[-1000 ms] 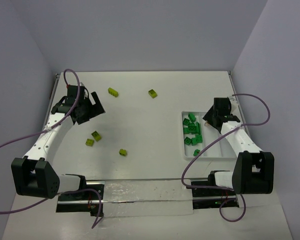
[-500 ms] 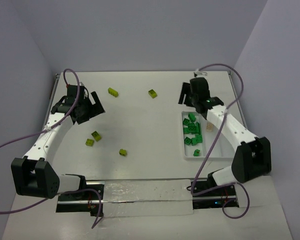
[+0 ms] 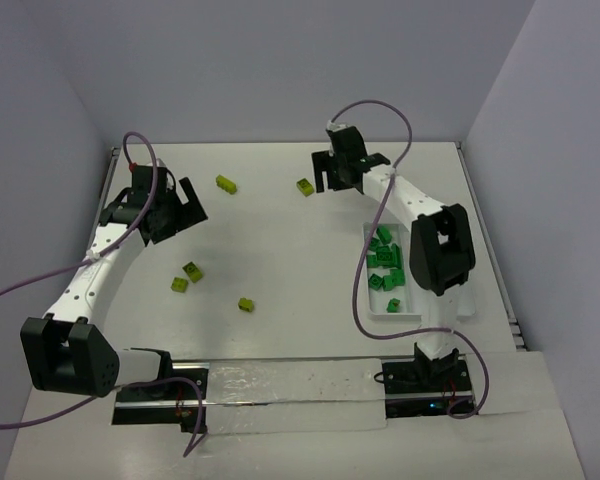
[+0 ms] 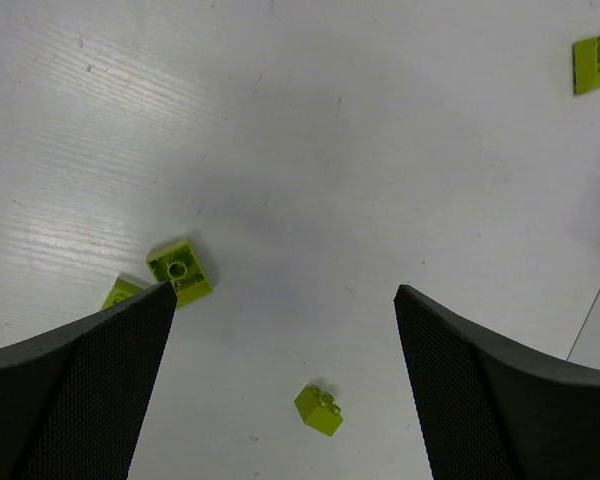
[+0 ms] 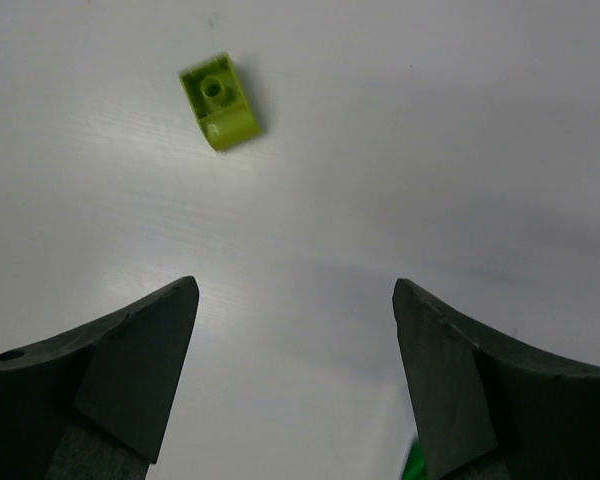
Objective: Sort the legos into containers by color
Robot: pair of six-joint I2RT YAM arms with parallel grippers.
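The right hand [image 3: 342, 172] is above the far part of the desk [image 3: 280, 240], about at the middle of the far edge. It is spread wide, with nothing between its fingers [image 5: 130, 370]. One yellow-green brick [image 3: 305, 187] lies on the desk just to the left of this hand. In the right wrist view the same brick [image 5: 219, 100] lies ahead of the fingers, more on the side of the left one, and apart from both. The left hand [image 3: 175, 208] is near the left edge of the desk, also spread and empty. A second brick [image 3: 193, 271] and a third brick [image 3: 179, 285] lie close together, nearer to the near edge than this hand. A fourth brick [image 3: 246, 304] lies alone, a little more to the right and nearer still. A fifth brick [image 3: 226, 184] lies near the far edge, between the two hands. The white tray [image 3: 420, 316] stands by the right edge of the desk, and the dark green bricks [image 3: 385, 262] lie in its left compartment. The right arm [image 3: 435, 245] passes over the tray and hides part of the other compartments.
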